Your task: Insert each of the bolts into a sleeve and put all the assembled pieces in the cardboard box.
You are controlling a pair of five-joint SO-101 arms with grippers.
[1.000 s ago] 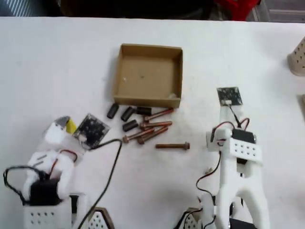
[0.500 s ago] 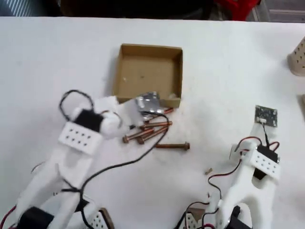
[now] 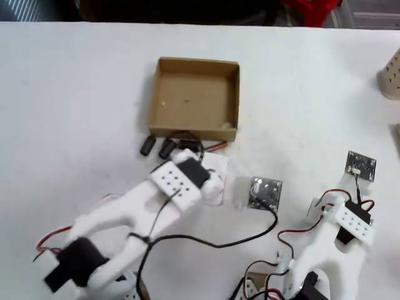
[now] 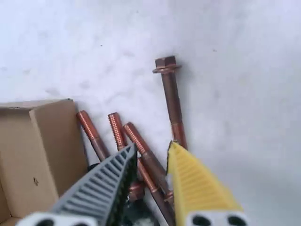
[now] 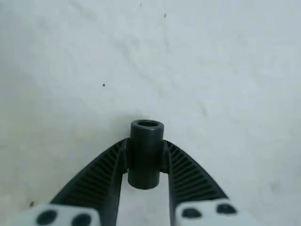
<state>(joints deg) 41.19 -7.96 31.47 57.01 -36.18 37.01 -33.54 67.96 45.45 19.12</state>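
The cardboard box [image 3: 153, 94] stands open at mid-table. Three black sleeves [image 3: 148, 145] lie just in front of it, beside my left arm [image 3: 178, 181], which stretches over the bolt pile. In the left wrist view my left gripper [image 4: 151, 147] hangs open just above several copper bolts [image 4: 141, 155]. One bolt with a hex head [image 4: 165, 64] points away from it, and the box corner [image 4: 42, 150] is alongside. My right gripper [image 5: 145, 142] is shut on an upright black sleeve [image 5: 145, 162] over bare table. The right arm [image 3: 347, 219] sits at the front right.
A beige perforated object [image 3: 390, 78] stands at the right table edge. The left arm's black cable [image 3: 212, 240] loops across the front of the table. White table surface lies open to the left of and behind the box.
The left arm swung from the front left across to the bolts and now covers most of them. The right arm drew back to the front right.
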